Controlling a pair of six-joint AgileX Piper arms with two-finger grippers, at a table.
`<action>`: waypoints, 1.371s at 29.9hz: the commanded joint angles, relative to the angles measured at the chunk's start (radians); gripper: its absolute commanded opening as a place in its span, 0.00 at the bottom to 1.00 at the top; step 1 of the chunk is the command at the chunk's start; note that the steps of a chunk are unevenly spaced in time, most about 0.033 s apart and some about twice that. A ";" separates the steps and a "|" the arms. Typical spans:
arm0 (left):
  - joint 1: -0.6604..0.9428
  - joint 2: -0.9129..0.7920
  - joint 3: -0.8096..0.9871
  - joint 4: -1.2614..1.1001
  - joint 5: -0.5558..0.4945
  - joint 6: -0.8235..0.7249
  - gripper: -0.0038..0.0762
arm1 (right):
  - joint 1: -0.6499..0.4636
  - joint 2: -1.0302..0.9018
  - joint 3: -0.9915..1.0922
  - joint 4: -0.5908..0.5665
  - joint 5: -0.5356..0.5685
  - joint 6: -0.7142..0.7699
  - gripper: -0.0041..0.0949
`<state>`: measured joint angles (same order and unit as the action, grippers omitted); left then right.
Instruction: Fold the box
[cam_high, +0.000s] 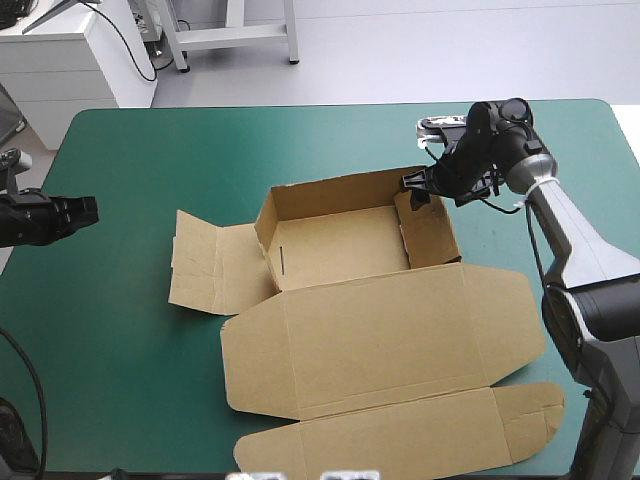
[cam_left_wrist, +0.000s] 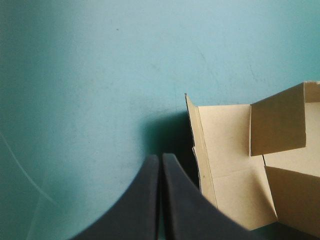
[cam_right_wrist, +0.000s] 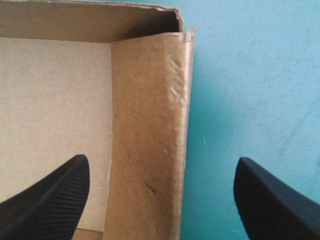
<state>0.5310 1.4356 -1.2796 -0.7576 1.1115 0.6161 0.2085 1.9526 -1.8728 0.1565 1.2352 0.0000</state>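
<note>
Box: brown, mid-table, a tray with walls raised; left flap and lid lie flat, the lid toward the near edge. Right tool: fingers apart, straddling the right wall near its far corner, probably to grip it. Left tool: fingers together, by the left edge, apart from the box, seemingly idle.

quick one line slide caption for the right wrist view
Open right pincer with the brown box's raised side wall between its fingers, teal-green cover to one side.
</note>
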 joint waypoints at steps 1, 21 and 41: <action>0.000 -0.038 -0.023 -0.065 -0.006 0.007 0.04 | -0.001 -0.095 0.009 0.008 0.012 -0.010 0.83; 0.000 -0.038 -0.023 -0.065 -0.012 0.008 0.04 | -0.001 -0.044 0.172 -0.013 -0.051 -0.037 0.83; 0.000 -0.038 -0.023 -0.059 -0.006 0.008 0.04 | -0.001 -0.044 0.102 -0.010 -0.002 -0.143 0.02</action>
<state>0.5310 1.4356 -1.2796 -0.7599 1.1145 0.6226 0.2114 1.9648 -1.7300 0.1372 1.2046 -0.1114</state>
